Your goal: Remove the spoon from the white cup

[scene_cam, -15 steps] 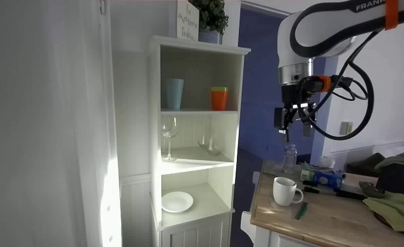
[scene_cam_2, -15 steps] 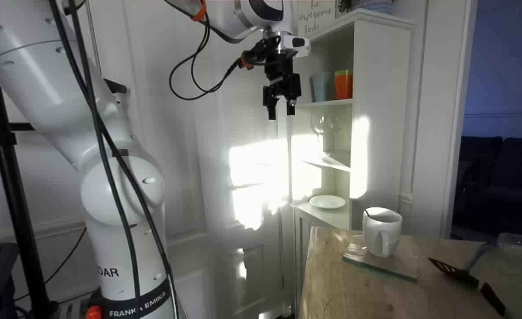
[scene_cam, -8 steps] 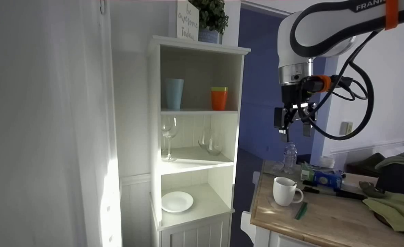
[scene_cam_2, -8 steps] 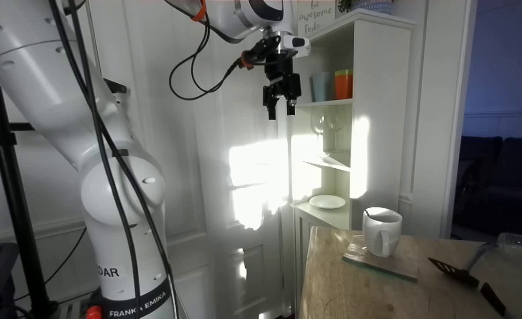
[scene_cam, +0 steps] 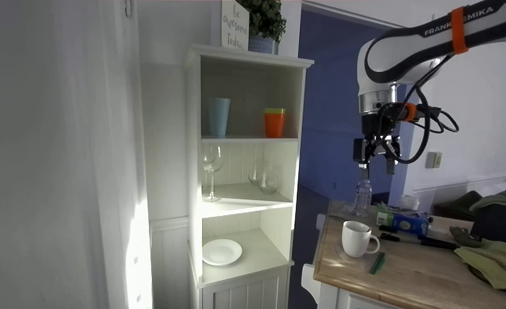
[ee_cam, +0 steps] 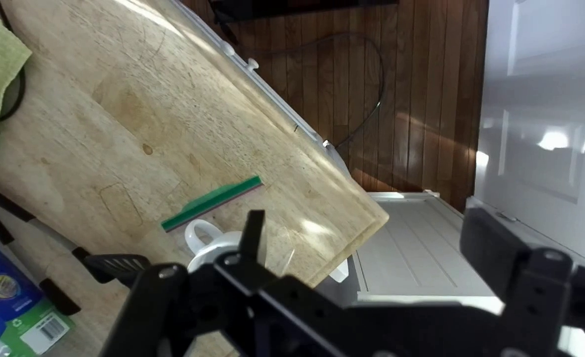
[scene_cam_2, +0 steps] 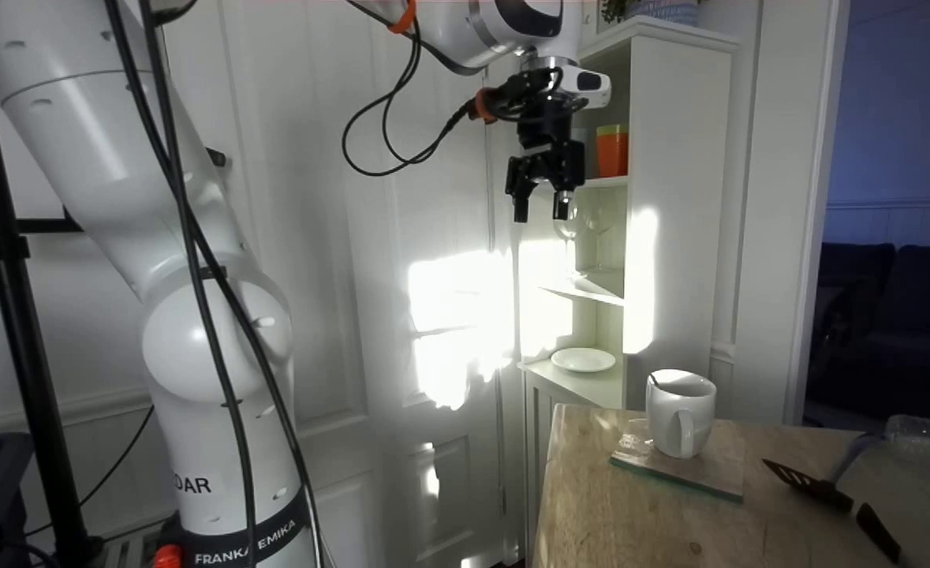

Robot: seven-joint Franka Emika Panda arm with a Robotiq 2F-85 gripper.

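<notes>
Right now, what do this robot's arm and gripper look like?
The arm is white with rounded joints, black trim, orange bands, a silver collar and black cables, some looping loosely. Its black base band reads FRANKA EMIKA in white, crossed by a cable. The gripper is mostly black and angular, with two blunt fingers.

In my wrist view, the gripper covers part of the white cup near the table corner; spoon mostly hidden.
</notes>
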